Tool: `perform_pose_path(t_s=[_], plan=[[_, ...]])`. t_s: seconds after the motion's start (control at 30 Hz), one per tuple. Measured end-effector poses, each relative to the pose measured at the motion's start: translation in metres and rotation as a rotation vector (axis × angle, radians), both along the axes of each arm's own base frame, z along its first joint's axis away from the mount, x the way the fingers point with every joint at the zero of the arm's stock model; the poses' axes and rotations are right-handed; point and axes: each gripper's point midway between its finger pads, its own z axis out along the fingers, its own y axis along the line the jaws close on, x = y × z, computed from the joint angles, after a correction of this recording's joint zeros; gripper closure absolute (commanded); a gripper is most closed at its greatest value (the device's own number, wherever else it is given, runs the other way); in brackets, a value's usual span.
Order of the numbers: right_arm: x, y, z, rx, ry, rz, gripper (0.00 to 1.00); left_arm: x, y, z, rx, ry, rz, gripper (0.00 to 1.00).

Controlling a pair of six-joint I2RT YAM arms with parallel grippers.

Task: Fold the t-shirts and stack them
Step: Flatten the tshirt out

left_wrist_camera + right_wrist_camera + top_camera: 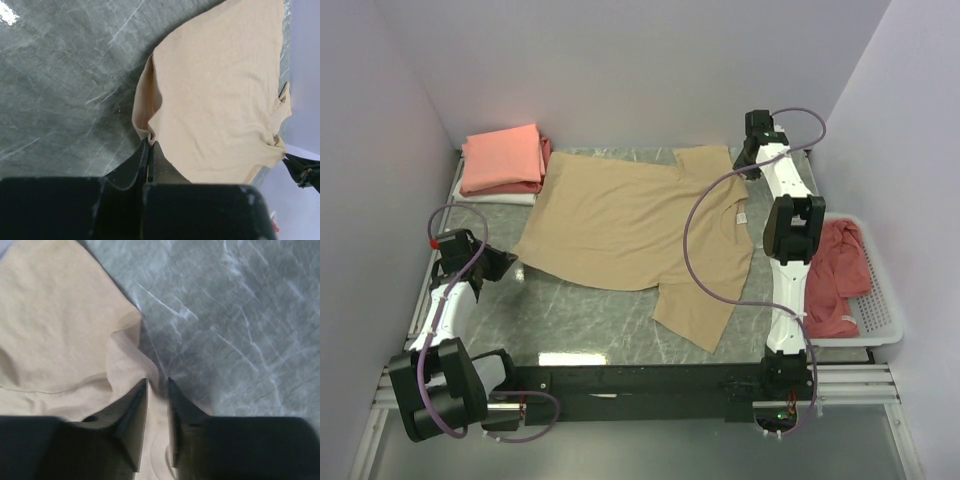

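Right now I am working on the tan tee [620, 225], which is lying spread flat across the middle of the table [590, 320] with its neck pointing to 3 o'clock. My left gripper [149, 145] is pinching the hem corner at the tee's 8 o'clock, jaws pressed together on a small fold of cloth right at the edge. My right gripper [156, 385] is sitting on the far shoulder at 2 o'clock, jaws parted by a narrow gap with a ridge of cloth in it. I cannot tell whether they are biting or only straddling it. That is what I am worrying about most: if I am lifting with one side loose, the shoulder is likely to slide out and the fold to come out skewed. The left bite is looking thin too, so a hard pull could be stripping it free. I am gripping on a diagonal, so uneven pulling could be twisting the tee or dragging it into the pink stack [502, 160] at 11 o'clock. My right arm's cable [690, 250] is hanging over the cloth and could be snagging it.
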Motion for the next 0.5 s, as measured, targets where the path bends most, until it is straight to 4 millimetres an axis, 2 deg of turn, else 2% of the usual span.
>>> perform_pose_path(t_s=[0.07,0.17,0.27,0.37,0.43,0.5], plan=[[-0.003,-0.002,-0.005,-0.001,0.015,-0.002,0.49,0.000,-0.001,0.000,-0.002,-0.002,-0.003,0.99],[-0.013,-0.003,-0.012,0.004,0.045,-0.005,0.47,0.001,-0.001,0.001,-0.004,-0.007,-0.006,0.99],[-0.042,0.001,-0.014,0.007,0.093,-0.005,0.47,0.002,-0.002,-0.001,-0.007,-0.014,-0.009,0.99],[-0.080,0.010,0.003,0.019,0.099,-0.004,0.47,-0.001,-0.003,-0.008,-0.012,-0.004,-0.006,0.99],[-0.108,0.024,0.021,0.035,0.059,0.011,0.48,-0.003,-0.003,-0.012,-0.016,0.001,-0.003,0.99],[-0.147,0.044,0.036,0.057,0.040,0.035,0.48,-0.006,-0.003,-0.017,-0.016,0.007,0.008,0.99]])
